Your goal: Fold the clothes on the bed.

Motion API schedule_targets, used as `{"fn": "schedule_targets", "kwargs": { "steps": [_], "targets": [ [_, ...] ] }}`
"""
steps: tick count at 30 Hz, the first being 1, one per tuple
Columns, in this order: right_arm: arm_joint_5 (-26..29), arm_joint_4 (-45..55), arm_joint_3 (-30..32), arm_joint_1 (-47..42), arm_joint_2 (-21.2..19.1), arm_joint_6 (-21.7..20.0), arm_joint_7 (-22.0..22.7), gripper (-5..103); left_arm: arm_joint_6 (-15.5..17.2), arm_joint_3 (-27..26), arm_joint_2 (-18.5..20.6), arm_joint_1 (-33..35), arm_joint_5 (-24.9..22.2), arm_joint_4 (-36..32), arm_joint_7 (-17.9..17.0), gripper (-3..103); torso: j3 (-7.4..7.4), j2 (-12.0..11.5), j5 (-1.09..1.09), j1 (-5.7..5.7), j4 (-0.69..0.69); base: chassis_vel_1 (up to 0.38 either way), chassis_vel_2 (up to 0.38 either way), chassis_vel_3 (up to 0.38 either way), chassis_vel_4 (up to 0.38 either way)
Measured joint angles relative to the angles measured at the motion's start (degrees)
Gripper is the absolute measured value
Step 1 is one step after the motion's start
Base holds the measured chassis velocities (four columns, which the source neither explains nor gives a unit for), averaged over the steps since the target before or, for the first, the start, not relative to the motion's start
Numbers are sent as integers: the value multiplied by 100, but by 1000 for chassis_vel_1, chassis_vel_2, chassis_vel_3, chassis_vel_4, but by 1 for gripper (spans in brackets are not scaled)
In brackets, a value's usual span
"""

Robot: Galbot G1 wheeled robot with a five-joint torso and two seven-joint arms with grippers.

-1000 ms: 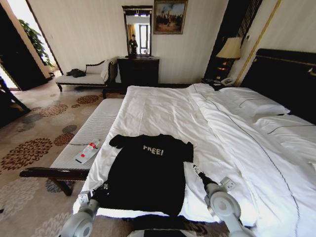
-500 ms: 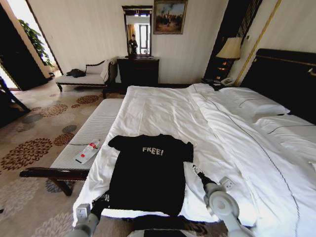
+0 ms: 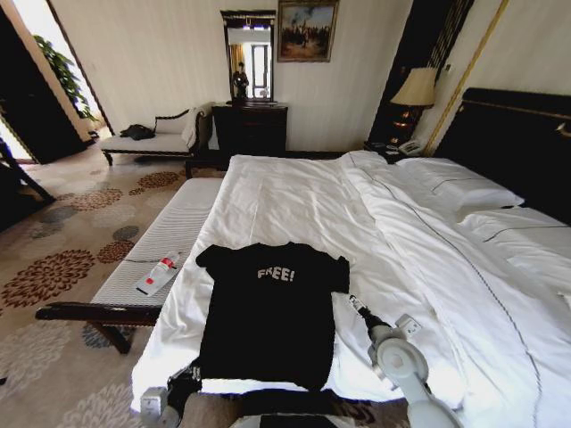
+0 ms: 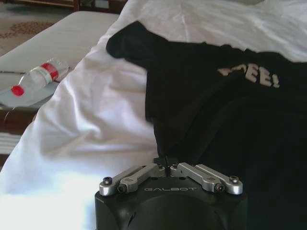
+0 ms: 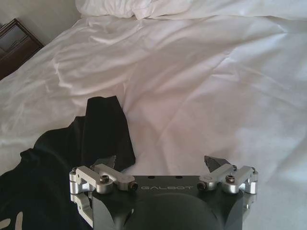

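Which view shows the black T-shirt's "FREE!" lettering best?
The head view: the whole black T-shirt lies flat on the bed, its lettering fully readable. The left wrist view shows the lettering foreshortened and blurred; the right wrist view shows mainly one sleeve.

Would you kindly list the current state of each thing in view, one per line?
Black short-sleeved T-shirt: spread flat, unfolded, lettering up.
White-sheeted bed: made.
Small plastic bottle with red label: lying on the pale striped bench.
Left gripper: shut on the T-shirt's hem.
Right gripper: open, beside the sleeve.
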Motion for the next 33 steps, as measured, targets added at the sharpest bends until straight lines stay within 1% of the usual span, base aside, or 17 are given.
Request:
{"fn": "schedule_targets", "kwargs": {
  "steps": [3,5,8,9,12,13,16,17,19,21,24,26,29,30,31,32,33],
  "targets": [
    [270,-199,115,146,-16,2,-73,100,-32,-1,-2,-62,158,-121,49,-1,0,0,0,0,-4,0,0,0,0],
    [417,-340,140,254,-33,-1,-111,100,-60,-30,-20,-71,257,-150,55,-1,0,0,0,0,-3,0,0,0,0],
    [698,-959,141,710,-67,-5,-287,100,-82,-213,-158,-118,295,-195,30,15,0,0,-1,0,1,0,0,0,0],
    [698,-959,141,710,-67,-5,-287,100,-82,-213,-158,-118,295,-195,30,15,0,0,-1,0,1,0,0,0,0],
    [765,-1478,54,1177,-29,5,-455,100,-27,-319,-291,-156,172,-197,-54,31,0,0,0,0,0,0,0,0,0],
    [765,-1478,54,1177,-29,5,-455,100,-27,-319,-291,-156,172,-197,-54,31,0,0,0,0,0,0,0,0,0],
    [821,-1838,-16,1562,44,120,-620,100,37,-446,-404,-260,75,-240,-139,47,1,0,0,0,2,0,0,0,0],
    [821,-1838,-16,1562,44,120,-620,100,37,-446,-404,-260,75,-240,-139,47,1,0,0,0,2,0,0,0,0],
    [914,-1882,-45,1671,79,191,-731,100,86,-626,-486,-481,-16,-300,-174,58,1,0,-1,1,1,0,0,0,0],
    [928,-1881,-54,1680,86,205,-760,100,110,-689,-508,-554,-78,-325,-183,58,1,0,-1,0,0,0,0,0,0],
    [938,-1861,-140,1710,128,248,-929,100,251,-1160,-641,-1001,-501,-475,-203,75,1,0,0,0,-2,0,0,0,0],
    [938,-1866,-152,1720,136,250,-947,100,267,-1240,-661,-1061,-551,-481,-203,75,1,0,0,1,-1,0,0,0,0],
    [926,-1914,-208,1755,182,251,-998,101,313,-1599,-791,-1274,-773,-488,-201,91,1,0,-1,1,0,0,0,0,0],
    [922,-1921,-215,1755,189,251,-1003,96,315,-1635,-817,-1284,-793,-487,-201,91,1,0,-1,1,0,0,0,0,0],
    [922,-1921,-215,1755,189,251,-1003,96,315,-1635,-817,-1284,-793,-487,-201,91,1,0,-1,1,0,0,0,0,0],
    [910,-1941,-233,1756,205,252,-1011,96,318,-1694,-883,-1296,-816,-486,-201,98,1,0,-1,1,0,0,0,0,0],
    [896,-1961,-246,1758,222,253,-1015,85,318,-1722,-937,-1303,-831,-486,-201,98,1,0,-1,1,0,0,0,0,0]
  ]
}}
